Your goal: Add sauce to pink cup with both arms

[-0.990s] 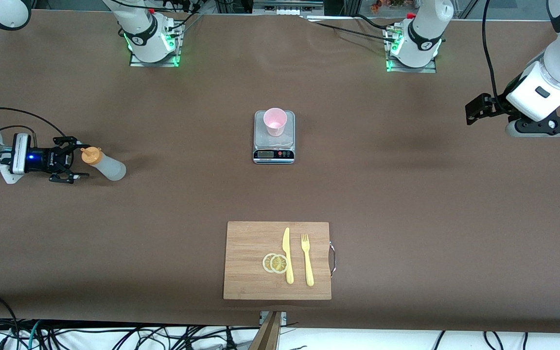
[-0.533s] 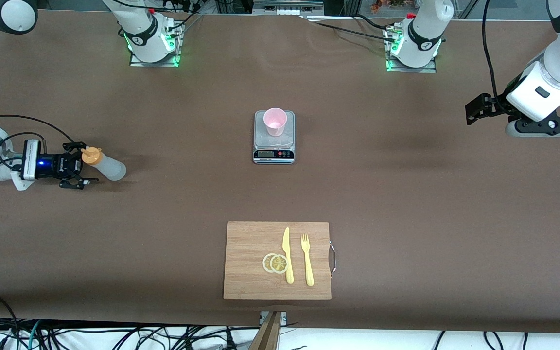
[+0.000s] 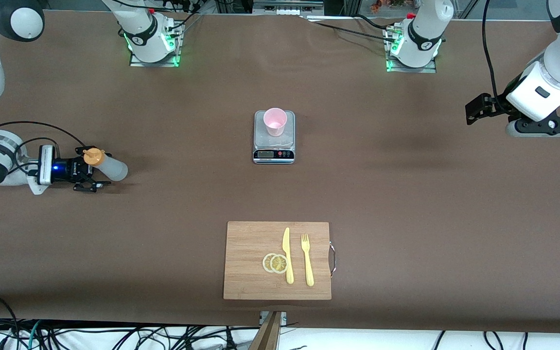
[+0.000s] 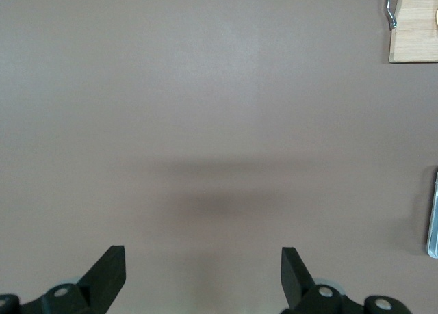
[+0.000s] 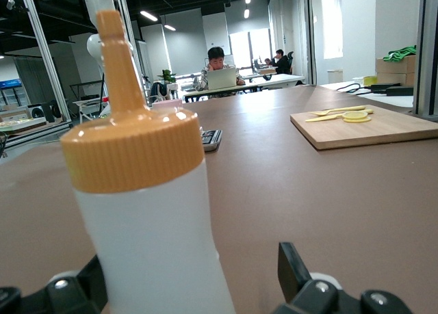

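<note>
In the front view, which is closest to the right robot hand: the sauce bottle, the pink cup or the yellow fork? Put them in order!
From the open right gripper, low at the right arm's end of the table:
1. Translucent whitish squeeze bottle with orange cap, between its fingers.
2. Small pale pink plastic cup, mid-table on the silver scale.
3. Yellow plastic fork, on the wooden cutting board.

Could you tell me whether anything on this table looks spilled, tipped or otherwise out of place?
Nothing stands out: the sauce bottle stands upright between the open right gripper's fingers, and the pink cup sits upright on the scale.
</note>
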Action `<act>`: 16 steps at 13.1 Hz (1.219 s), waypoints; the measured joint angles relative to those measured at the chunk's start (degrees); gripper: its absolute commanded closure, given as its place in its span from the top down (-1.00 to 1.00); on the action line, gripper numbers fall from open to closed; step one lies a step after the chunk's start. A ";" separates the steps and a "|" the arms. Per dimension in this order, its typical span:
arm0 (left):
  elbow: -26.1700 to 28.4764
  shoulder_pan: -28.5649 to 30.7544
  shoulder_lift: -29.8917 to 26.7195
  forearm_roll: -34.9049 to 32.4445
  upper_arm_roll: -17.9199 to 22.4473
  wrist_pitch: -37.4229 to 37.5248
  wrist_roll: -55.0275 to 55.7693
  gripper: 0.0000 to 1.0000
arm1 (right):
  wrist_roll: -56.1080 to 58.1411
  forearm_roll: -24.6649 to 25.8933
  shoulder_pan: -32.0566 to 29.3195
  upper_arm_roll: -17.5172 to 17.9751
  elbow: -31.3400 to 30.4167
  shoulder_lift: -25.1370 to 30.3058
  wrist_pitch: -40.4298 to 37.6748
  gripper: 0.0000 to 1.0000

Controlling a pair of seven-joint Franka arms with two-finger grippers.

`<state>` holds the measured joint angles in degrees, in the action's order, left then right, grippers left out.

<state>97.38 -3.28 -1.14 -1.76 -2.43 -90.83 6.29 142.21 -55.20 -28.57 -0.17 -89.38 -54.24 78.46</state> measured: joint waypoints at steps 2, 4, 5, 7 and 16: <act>0.00 0.02 0.00 0.00 0.01 0.00 0.00 1.00 | 1.51 0.00 0.57 0.00 0.00 -0.28 0.00 0.98; 0.00 0.05 0.00 0.00 0.03 0.00 0.00 1.00 | 2.64 0.00 0.91 0.00 0.00 -0.28 -0.02 0.97; 0.01 0.05 0.00 0.00 0.04 0.00 0.00 1.00 | 3.52 0.00 1.08 0.00 0.00 -0.28 -0.05 0.81; 0.01 0.08 0.00 0.00 0.05 0.00 0.00 1.00 | 4.90 0.00 1.45 0.01 0.00 -0.28 -0.18 -0.12; 0.03 0.17 0.00 0.00 0.09 0.00 0.00 1.00 | 5.49 0.00 1.72 0.01 0.01 -0.29 -0.38 -1.00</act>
<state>97.41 -3.11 -1.14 -1.76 -2.34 -90.82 6.29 147.70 -55.20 -26.85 -0.16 -89.37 -54.52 78.08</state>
